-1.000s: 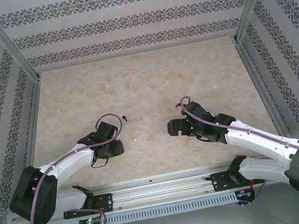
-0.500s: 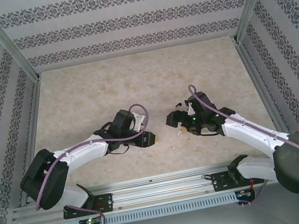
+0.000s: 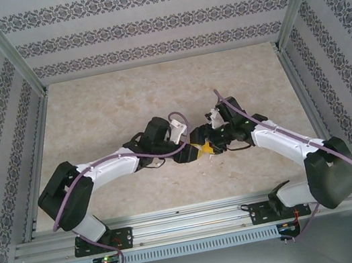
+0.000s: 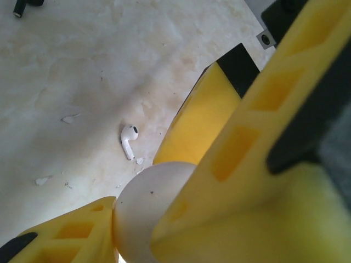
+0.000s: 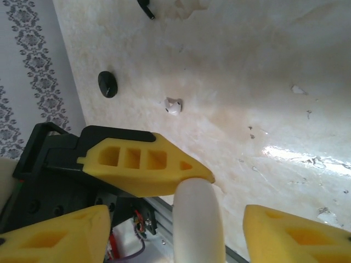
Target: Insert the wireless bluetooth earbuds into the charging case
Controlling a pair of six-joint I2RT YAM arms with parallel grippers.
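Observation:
The white rounded charging case (image 4: 145, 205) sits between my left gripper's (image 4: 137, 222) yellow fingers, which are shut on it. In the right wrist view the same case (image 5: 197, 219) stands between my right gripper's (image 5: 175, 233) fingers with gaps on both sides, so that gripper is open around it. One left finger (image 5: 142, 164) touches the case's top. From above, the left gripper (image 3: 190, 154) and right gripper (image 3: 208, 149) meet at the table's near middle. A white earbud (image 4: 128, 140) lies on the table just beyond the case. Another whitish bud (image 5: 173, 105) and a black oval object lie farther off.
A black bud (image 5: 145, 8) lies at the top edge of the right wrist view, and a dark piece (image 4: 19, 6) sits at the top left of the left wrist view. The marble-patterned table (image 3: 156, 94) has patterned walls around it. The aluminium rail (image 3: 192, 220) runs along its near edge.
Both arms have swung inward from apart. The left gripper has travelled right and the right gripper left, until their fingers meet around the case at the centre.

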